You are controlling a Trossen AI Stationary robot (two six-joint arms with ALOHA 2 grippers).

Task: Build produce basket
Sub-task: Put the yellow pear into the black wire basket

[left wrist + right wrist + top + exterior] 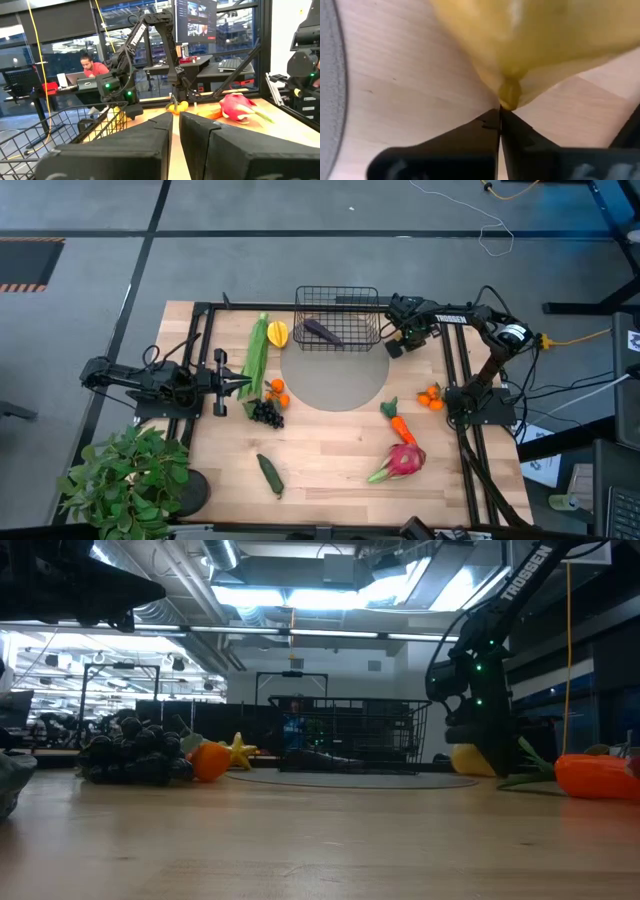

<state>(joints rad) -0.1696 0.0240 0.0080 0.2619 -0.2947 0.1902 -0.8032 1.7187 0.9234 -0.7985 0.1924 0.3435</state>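
Observation:
The black wire basket stands at the table's far middle, with the purple eggplant lying inside. The corn, starfruit, oranges and grapes lie left of it. My left gripper is shut and empty, level, beside the corn. My right gripper is shut just right of the basket, its tips at a yellow fruit that rests on the table. The carrot, dragon fruit and cucumber lie nearer the front. My right gripper has its shut fingertips against the small nub at the yellow fruit's pointed end. The fingers slant down from above. The fruit lies on the table's wood, not lifted.
A grey round mat lies in front of the basket. Three more oranges lie at the right edge, by the right arm's base. A leafy potted plant stands at the near left corner. A person sits beyond the table.

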